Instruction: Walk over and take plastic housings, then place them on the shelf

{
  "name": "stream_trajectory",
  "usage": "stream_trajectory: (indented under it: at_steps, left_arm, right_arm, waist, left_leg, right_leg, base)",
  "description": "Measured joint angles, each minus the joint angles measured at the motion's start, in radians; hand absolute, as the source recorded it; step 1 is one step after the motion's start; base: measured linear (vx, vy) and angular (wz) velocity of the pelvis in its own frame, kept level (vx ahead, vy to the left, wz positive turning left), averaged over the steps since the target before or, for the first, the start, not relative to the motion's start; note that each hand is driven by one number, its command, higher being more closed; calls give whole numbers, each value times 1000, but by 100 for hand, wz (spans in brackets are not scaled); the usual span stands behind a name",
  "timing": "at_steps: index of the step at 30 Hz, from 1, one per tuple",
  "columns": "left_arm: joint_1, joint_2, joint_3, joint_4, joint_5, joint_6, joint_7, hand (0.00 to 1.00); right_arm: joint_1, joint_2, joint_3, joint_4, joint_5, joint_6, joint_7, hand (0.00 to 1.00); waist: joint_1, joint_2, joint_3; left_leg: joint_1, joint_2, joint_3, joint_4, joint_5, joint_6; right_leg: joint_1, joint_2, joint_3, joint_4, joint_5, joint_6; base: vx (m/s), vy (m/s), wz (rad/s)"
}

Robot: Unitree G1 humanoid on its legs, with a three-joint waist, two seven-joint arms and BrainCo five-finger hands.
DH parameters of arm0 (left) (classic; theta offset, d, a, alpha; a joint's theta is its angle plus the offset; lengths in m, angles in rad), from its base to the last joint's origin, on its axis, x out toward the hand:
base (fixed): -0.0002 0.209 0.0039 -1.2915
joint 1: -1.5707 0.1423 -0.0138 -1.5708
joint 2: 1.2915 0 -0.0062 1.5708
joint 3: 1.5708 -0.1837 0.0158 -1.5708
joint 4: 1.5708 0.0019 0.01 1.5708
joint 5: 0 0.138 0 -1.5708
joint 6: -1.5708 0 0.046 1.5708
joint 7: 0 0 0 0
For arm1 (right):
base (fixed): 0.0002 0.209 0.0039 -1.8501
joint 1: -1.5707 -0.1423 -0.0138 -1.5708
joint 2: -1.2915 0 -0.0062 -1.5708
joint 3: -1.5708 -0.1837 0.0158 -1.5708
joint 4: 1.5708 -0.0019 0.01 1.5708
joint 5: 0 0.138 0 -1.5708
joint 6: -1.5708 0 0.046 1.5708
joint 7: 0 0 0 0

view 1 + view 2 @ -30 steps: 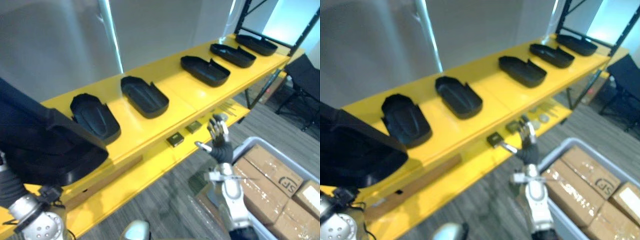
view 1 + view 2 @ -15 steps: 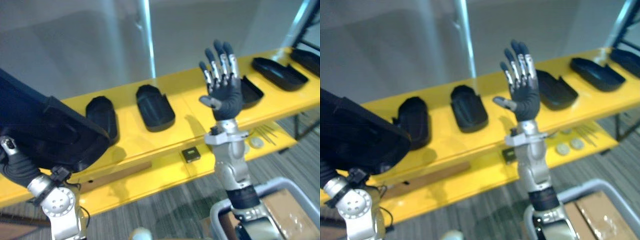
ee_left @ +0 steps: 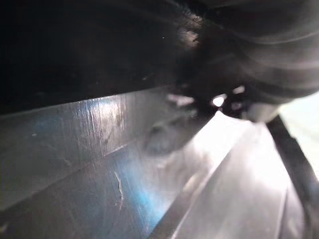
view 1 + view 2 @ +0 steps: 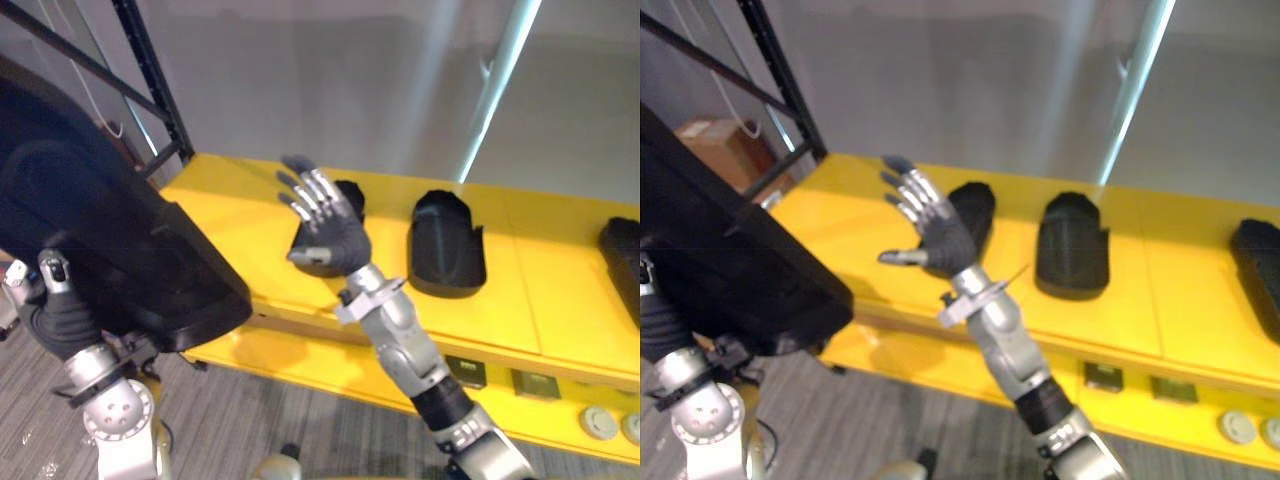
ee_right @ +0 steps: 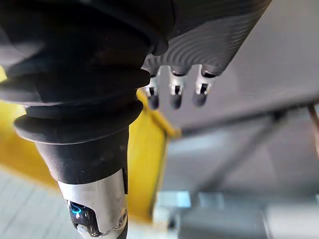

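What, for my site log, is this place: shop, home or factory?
Probably a factory or warehouse: a long yellow shelf on a black rack frame, with identical black plastic housings laid out in a row.

The right robot hand (image 4: 938,238) is raised in front of the yellow shelf (image 4: 860,215), fingers straight and spread, thumb out sideways. Just behind it a black housing (image 4: 973,212) lies on the shelf. A second housing (image 4: 1072,248) lies further to its right, and a third (image 4: 1260,262) well beyond that. Well to its left and lower, a large black housing (image 4: 735,270) sits above the left robot hand (image 4: 658,325). Behind that stands what looks like a cardboard box (image 4: 712,140).
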Motion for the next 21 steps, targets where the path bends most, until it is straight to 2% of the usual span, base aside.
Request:
stream_trajectory:
  at_steps: [2, 4, 7, 10, 12, 14, 17, 19, 21]
  left_arm:
    - [0, 70, 39, 68, 8, 11, -23, 100]
    - [-12, 163, 82, 190, 32, 24, -25, 100]
    - [-66, 293, 121, 411, 32, 74, -29, 100]
    - [-121, 405, 160, 595, 27, 126, -52, 100]
    - [-150, 460, 172, 678, 26, 146, -64, 100]
    - [-187, 533, 171, 762, 20, 174, -93, 100]
    - [-227, 609, 148, 837, -12, 206, -127, 100]
    - [-280, 678, 73, 911, -15, 259, -181, 100]
    - [-304, 725, 19, 953, -9, 287, -228, 100]
  right_arm:
    - [61, -17, -51, -12, -45, -11, -69, 0]
    - [156, -40, -126, -53, -79, -15, -122, 0]
    - [307, -77, -246, -129, -138, -17, -181, 0]
    - [429, -103, -366, -132, -168, 9, -216, 0]
    - [496, -120, -439, -118, -167, 27, -229, 0]
    - [584, -129, -532, -56, -171, 36, -253, 0]
    - [633, -134, -596, 60, -191, 53, -273, 0]
    - [668, -144, -615, 185, -211, 59, -285, 0]
    - [676, -144, -617, 280, -229, 61, -294, 0]
  waist:
    - [-6, 2, -1]
    - [-26, 5, 0]
    - [-68, 11, 3]
    - [-115, 15, 5]
    - [-130, 18, 6]
    - [-158, 20, 6]
    - [-163, 18, 1]
    - [-180, 29, 0]
    - [-187, 29, 0]
  left_leg:
    - [9, 4, 42, -20, 8, 4]
    - [17, 7, 93, -47, 20, 7]
    - [32, 11, 157, -73, 28, 14]
    - [34, 15, 209, -78, 19, 17]
    - [34, 21, 242, -78, 21, 18]
    - [33, 25, 254, -79, 28, 12]
    - [34, 32, 281, -79, 29, 10]
    - [34, 30, 284, -80, 28, 11]
    - [35, 30, 291, -80, 24, 17]
  right_leg:
    - [-28, -6, 47, 1, 8, 2]
    - [-67, -10, 98, 5, 15, -2]
    - [-104, -16, 156, 5, 27, 3]
    - [-129, -14, 201, -4, 29, -1]
    - [-151, -12, 229, -1, 31, 3]
    - [-165, -8, 248, 5, 34, 8]
    - [-186, -5, 280, 18, 32, 7]
    - [-189, -8, 284, 23, 31, 6]
    - [-196, -9, 289, 31, 28, 1]
  base:
    - [-60, 46, -57]
    - [-97, 62, -70]
    - [-116, 50, -64]
    - [-108, 20, -53]
    - [-66, 1, -41]
    - [-28, -9, -21]
    - [-12, -4, -21]
    - [-6, 2, -5]
    - [-9, 9, -6]
